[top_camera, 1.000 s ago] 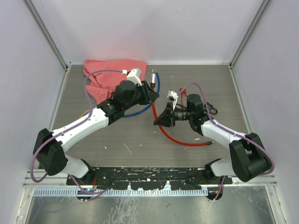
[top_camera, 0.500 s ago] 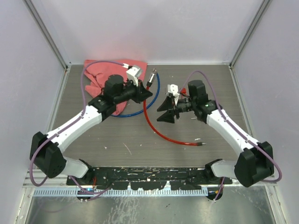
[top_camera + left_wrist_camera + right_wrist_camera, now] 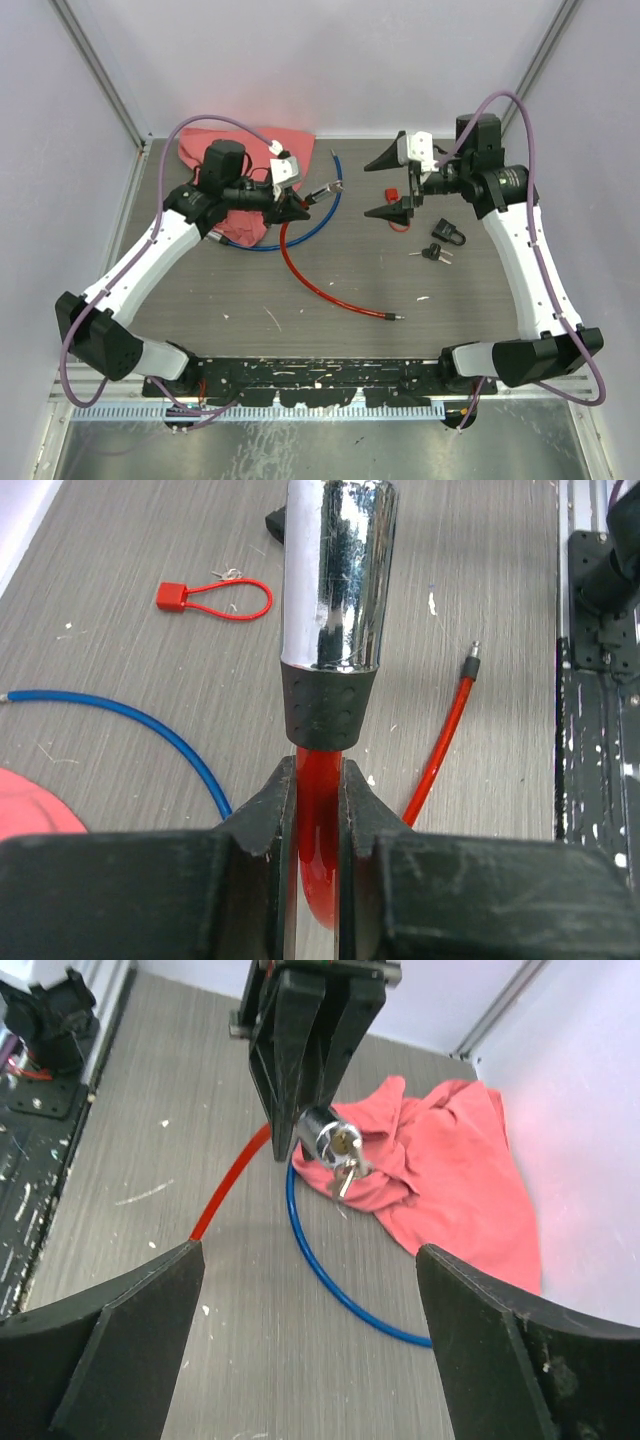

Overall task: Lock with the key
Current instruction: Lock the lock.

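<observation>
My left gripper (image 3: pixel 298 207) (image 3: pixel 318 780) is shut on the red cable (image 3: pixel 318 825) of a cable lock, just behind its black collar. The chrome lock cylinder (image 3: pixel 335 570) (image 3: pixel 320 191) sticks out ahead of the jaws. In the right wrist view the cylinder's end face (image 3: pixel 335 1143) shows a key in the keyhole, with a second key (image 3: pixel 345 1182) hanging from it. My right gripper (image 3: pixel 367 190) (image 3: pixel 310 1252) stands wide open and empty, a short way right of the lock and facing it. The cable's free end (image 3: pixel 398 317) (image 3: pixel 473 652) lies loose on the table.
A blue cable (image 3: pixel 305 228) (image 3: pixel 330 1280) curves beside a red cloth (image 3: pixel 240 160) (image 3: pixel 440 1170) at the back left. A small red padlock (image 3: pixel 393 194) (image 3: pixel 172 596), a black padlock (image 3: pixel 448 232) and loose keys (image 3: pixel 432 254) lie under the right arm.
My right gripper has opened wide and risen, shifting slightly right. My left gripper closed on the cable and shifted left with it, dragging the cable.
</observation>
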Controlling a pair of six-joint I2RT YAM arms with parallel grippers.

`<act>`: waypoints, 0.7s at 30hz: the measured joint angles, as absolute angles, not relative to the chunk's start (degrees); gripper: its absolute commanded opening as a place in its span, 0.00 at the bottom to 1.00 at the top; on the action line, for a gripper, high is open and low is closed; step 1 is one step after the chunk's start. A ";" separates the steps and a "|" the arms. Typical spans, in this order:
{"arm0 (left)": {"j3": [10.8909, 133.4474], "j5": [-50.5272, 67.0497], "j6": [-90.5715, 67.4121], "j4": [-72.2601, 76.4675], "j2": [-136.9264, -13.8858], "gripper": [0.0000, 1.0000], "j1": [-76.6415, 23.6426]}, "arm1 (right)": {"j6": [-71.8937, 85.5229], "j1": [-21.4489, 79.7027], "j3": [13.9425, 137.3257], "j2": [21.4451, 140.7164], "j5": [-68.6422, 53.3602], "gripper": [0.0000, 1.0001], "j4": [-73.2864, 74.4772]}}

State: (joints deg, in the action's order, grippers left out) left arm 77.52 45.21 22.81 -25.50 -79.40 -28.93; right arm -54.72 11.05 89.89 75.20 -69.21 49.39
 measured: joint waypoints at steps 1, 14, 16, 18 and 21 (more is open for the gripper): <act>78.04 46.06 24.16 -26.72 -79.68 0.00 -28.51 | -54.43 11.03 91.15 75.85 -69.89 0.88 49.30; 81.43 53.39 31.18 -33.23 -82.85 0.00 -26.28 | -21.63 15.40 85.54 78.24 -75.88 0.66 23.53; 81.45 53.93 31.16 -33.26 -82.85 0.00 -26.28 | -19.90 16.75 85.54 78.30 -75.33 0.63 21.80; 81.47 54.35 31.16 -33.28 -82.85 0.00 -26.28 | -18.74 17.61 85.60 78.52 -74.56 0.58 20.71; 81.47 54.70 31.14 -33.28 -82.85 0.00 -26.28 | -17.74 17.82 85.71 79.33 -73.28 0.52 20.34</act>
